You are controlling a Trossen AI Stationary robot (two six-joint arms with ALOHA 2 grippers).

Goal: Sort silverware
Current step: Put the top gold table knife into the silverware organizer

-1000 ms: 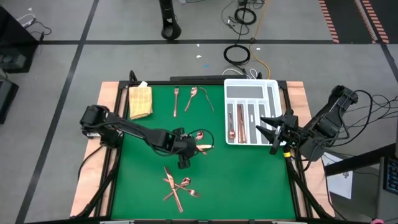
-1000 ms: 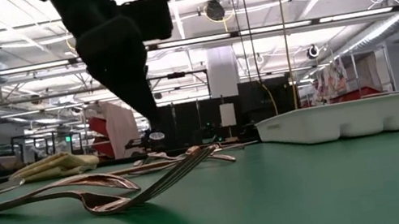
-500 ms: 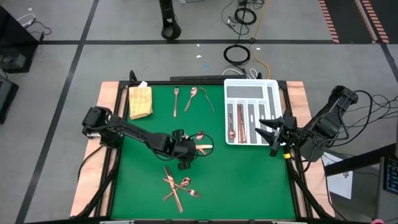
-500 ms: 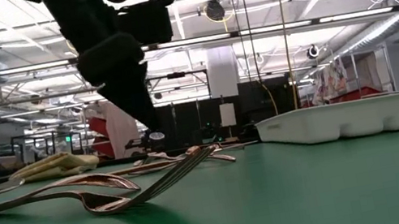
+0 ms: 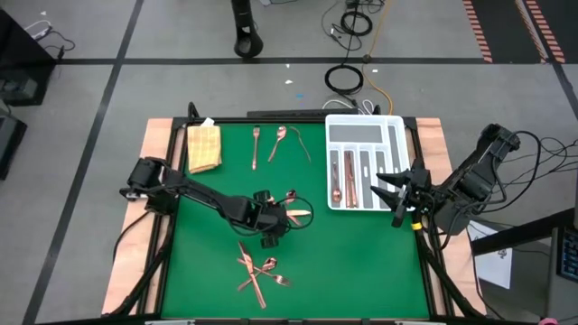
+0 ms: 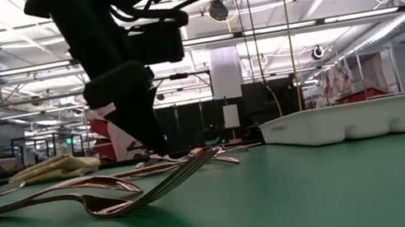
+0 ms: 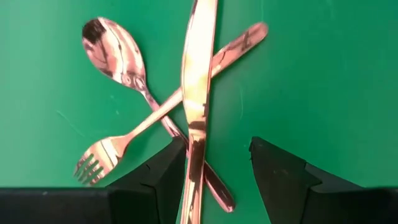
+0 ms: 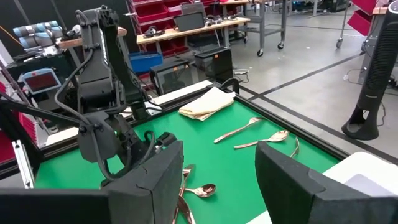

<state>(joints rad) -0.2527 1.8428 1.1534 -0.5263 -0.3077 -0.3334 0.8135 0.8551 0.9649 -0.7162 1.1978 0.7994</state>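
Left gripper [image 7: 217, 168] stands low over the crossed pile at mid-table; your wrist view shows its fingers spread, with the knife [image 7: 196, 93] running between them, nothing gripped. Under the knife lie a spoon [image 7: 118, 56] and a fork [image 7: 158, 115]. Right gripper [image 5: 397, 194] waits, fingers apart, beside the white tray [image 5: 393, 135].
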